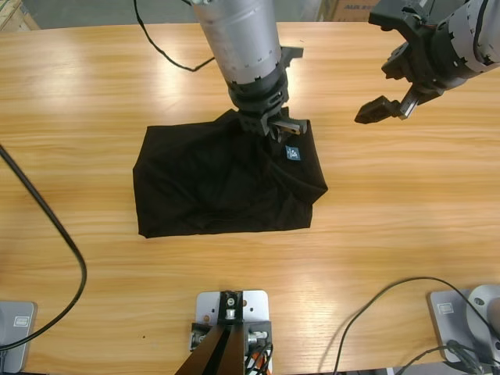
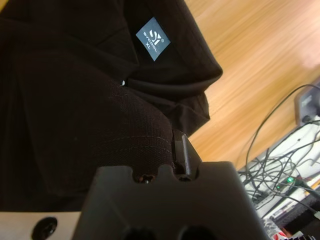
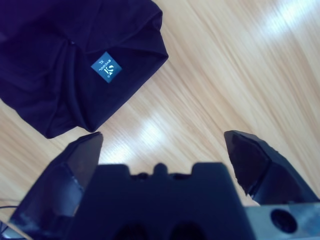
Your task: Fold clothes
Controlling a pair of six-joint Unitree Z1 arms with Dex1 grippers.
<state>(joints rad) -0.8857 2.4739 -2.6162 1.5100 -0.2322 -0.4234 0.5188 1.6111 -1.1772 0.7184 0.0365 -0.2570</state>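
Midway along the wooden table (image 1: 94, 78), the black polo shirt (image 1: 211, 183) lay folded into a rough rectangle, its blue neck label (image 1: 292, 153) facing up near the upper right corner. At that corner the left gripper (image 1: 273, 125) was clamped on a bunched fold of the shirt. Well apart to the right, the right gripper (image 1: 388, 107) hung above bare wood, jaws spread wide and holding nothing.
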